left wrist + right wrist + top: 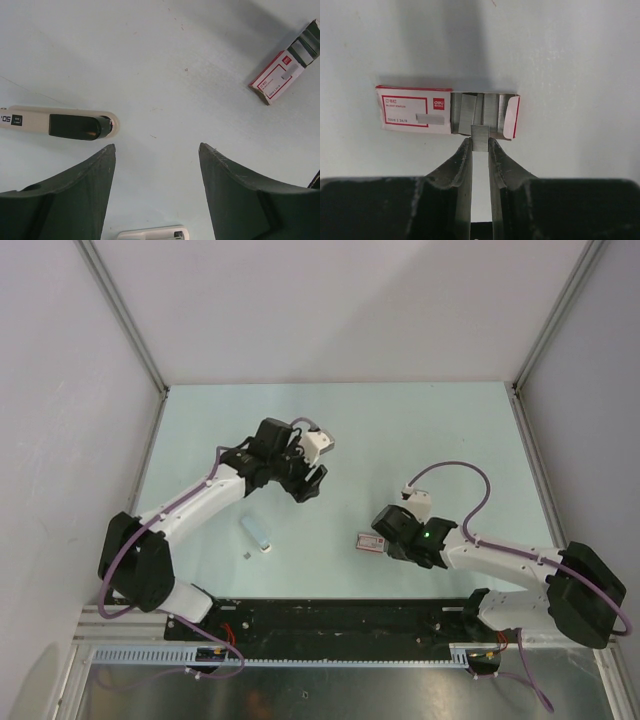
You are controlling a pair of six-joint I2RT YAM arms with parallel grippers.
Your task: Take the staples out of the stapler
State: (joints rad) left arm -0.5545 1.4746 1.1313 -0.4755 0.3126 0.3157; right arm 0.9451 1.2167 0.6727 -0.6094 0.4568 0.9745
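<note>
1 short grey strip of staples (480,137) is pinched between the nearly closed right fingers (462,170), right at the open end of the red-and-white box (415,110). More strips lie inside that box. Well left of the box, the stapler (257,533) lies on the surface (400,430). The left fingers (75,190) hang spread wide, holding nothing, left of and behind the box.
</note>
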